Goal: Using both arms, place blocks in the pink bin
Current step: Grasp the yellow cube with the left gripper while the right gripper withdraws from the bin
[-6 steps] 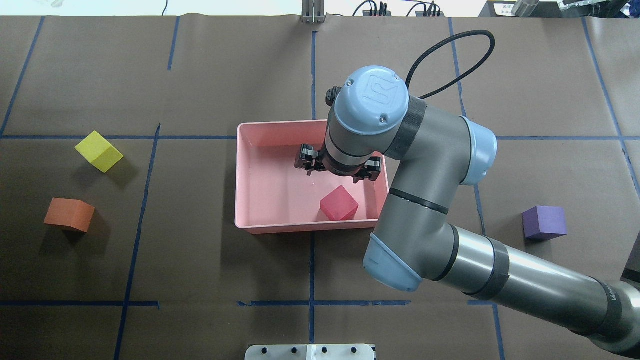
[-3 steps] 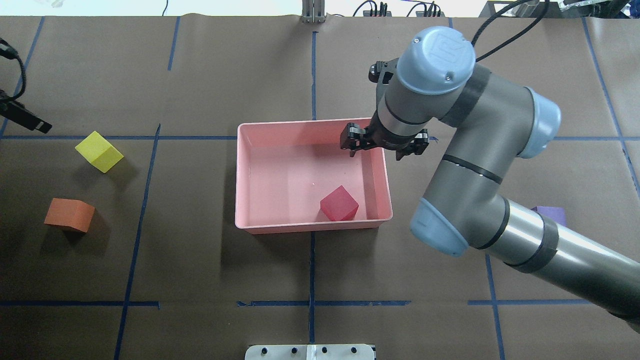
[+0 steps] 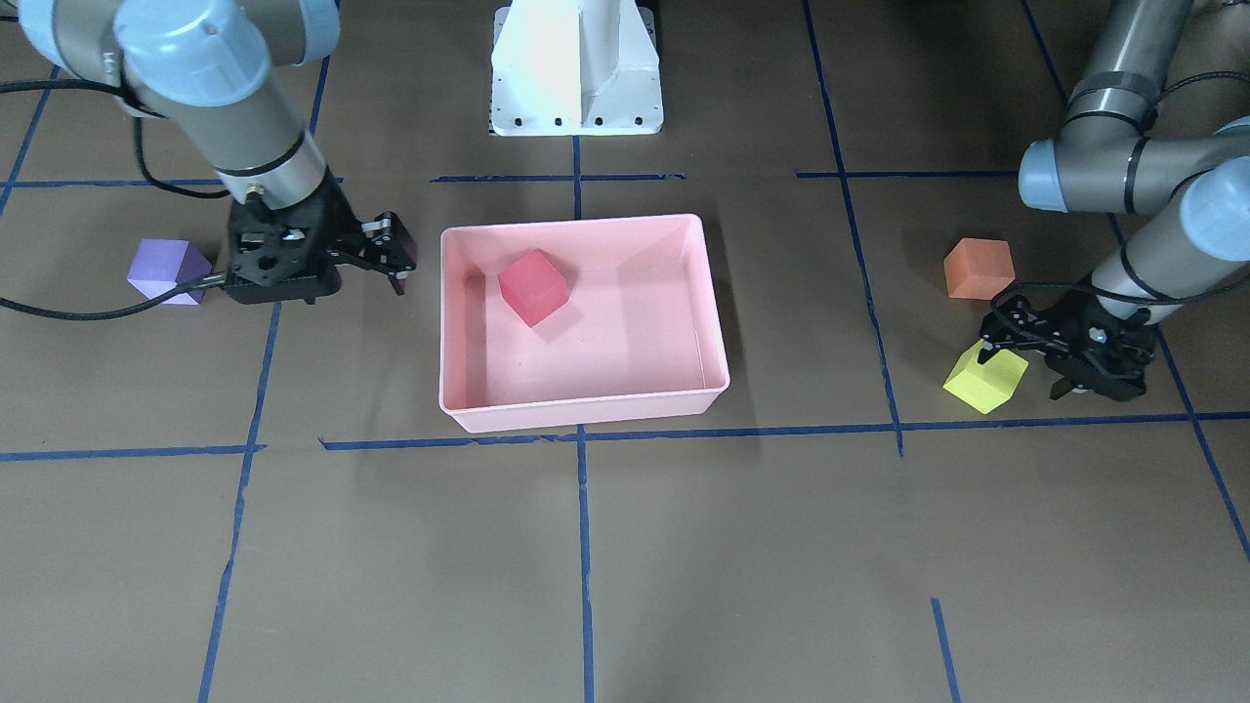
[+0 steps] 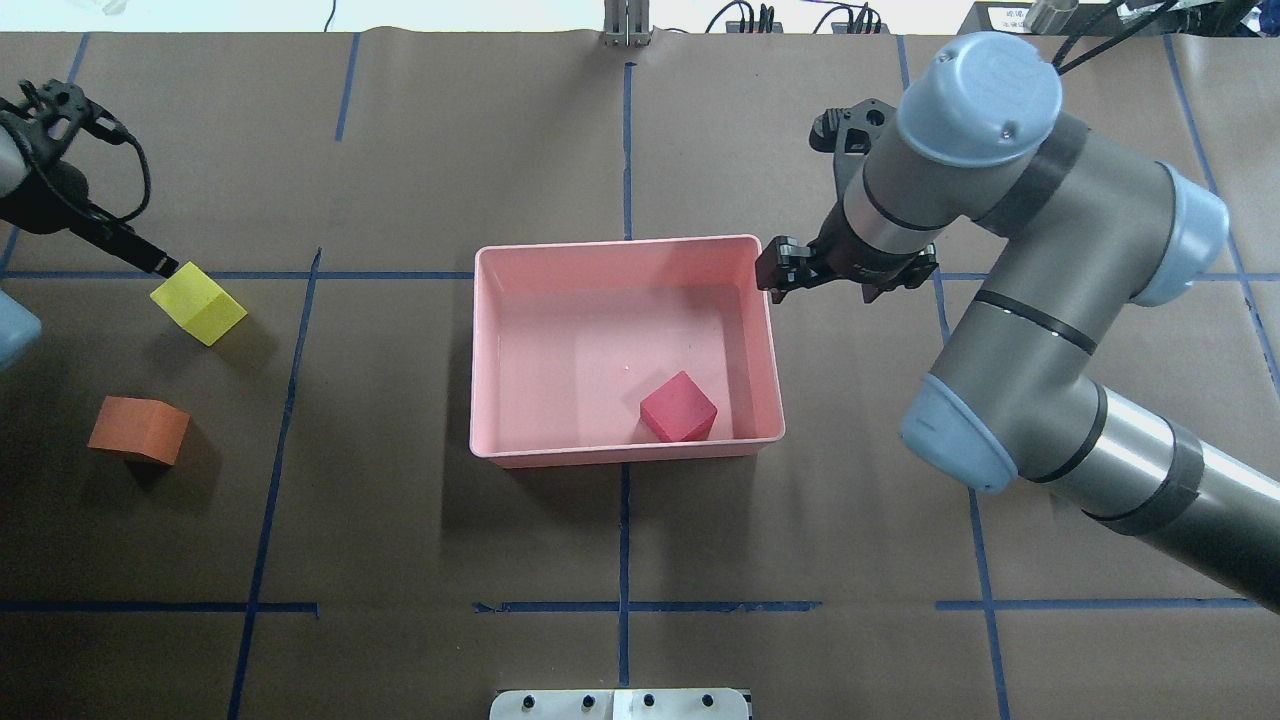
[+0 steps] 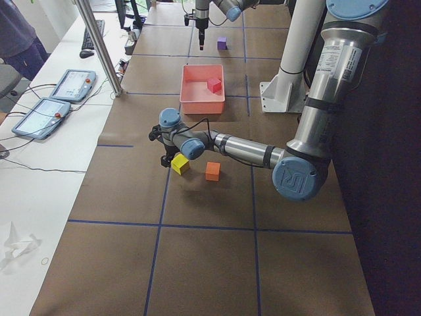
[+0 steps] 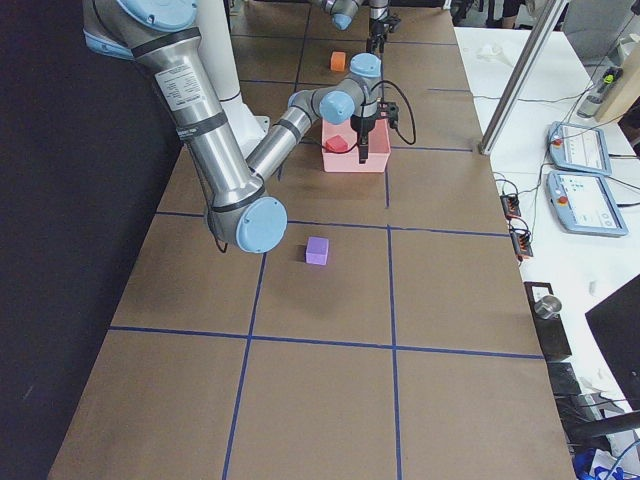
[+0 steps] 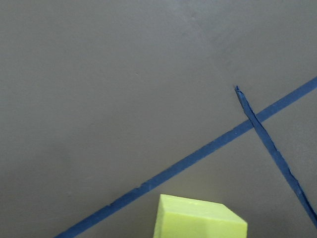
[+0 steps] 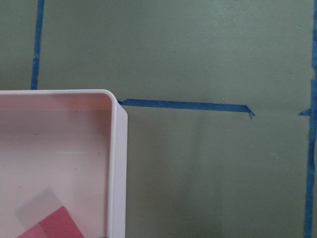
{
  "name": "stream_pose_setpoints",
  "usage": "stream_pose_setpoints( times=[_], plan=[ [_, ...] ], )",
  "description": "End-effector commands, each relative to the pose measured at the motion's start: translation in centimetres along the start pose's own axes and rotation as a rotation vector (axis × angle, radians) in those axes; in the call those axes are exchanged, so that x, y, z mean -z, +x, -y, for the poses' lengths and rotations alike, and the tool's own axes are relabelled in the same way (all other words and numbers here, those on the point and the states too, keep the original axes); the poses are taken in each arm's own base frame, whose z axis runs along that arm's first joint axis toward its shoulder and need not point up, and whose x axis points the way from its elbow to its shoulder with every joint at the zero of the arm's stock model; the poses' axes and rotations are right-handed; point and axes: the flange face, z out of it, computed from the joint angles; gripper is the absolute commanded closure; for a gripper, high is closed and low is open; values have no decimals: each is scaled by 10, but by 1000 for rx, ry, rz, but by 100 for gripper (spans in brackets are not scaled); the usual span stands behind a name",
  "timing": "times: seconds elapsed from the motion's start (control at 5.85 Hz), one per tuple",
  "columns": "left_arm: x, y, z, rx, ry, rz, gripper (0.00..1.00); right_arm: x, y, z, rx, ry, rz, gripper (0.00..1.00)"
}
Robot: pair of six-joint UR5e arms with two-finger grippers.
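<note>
The pink bin [image 4: 620,455] sits mid-table with the red block [image 4: 678,407] inside near its front right corner. My right gripper [image 4: 830,285] is open and empty, just outside the bin's far right corner. The purple block [image 3: 166,271] lies on the table past the right arm; the arm hides it in the overhead view. My left gripper [image 3: 1035,361] is open, low beside the yellow-green block [image 3: 986,379], which also shows at the bottom of the left wrist view [image 7: 198,218]. The orange block [image 3: 979,268] lies close by it.
The white pedestal base [image 3: 576,68] stands at the robot's edge of the table in front of the bin. Blue tape lines cross the brown table cover. Tablets and cables lie on a side bench [image 5: 59,99] beyond the table's far edge.
My right gripper moved right from above the bin, past its far right corner, leaving the red block inside. My left arm came in from the left toward the yellow-green block.
</note>
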Motion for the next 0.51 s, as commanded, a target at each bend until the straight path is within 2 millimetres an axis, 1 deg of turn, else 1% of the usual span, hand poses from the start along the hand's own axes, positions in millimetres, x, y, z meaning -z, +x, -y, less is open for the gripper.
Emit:
stream_pose_setpoints(
  times=[0.0, 0.17, 0.34],
  plan=[
    [-24, 11, -12, -3, -39, -10, 0, 3, 34, 0, 23, -8, -15, 0],
    [-38, 10, -17, 0, -65, -10, 0, 4, 39, 2, 38, -5, -19, 0],
    [-42, 10, -19, 1, -72, -9, 16, 11, 49, 9, 43, 7, -24, 0]
  ],
)
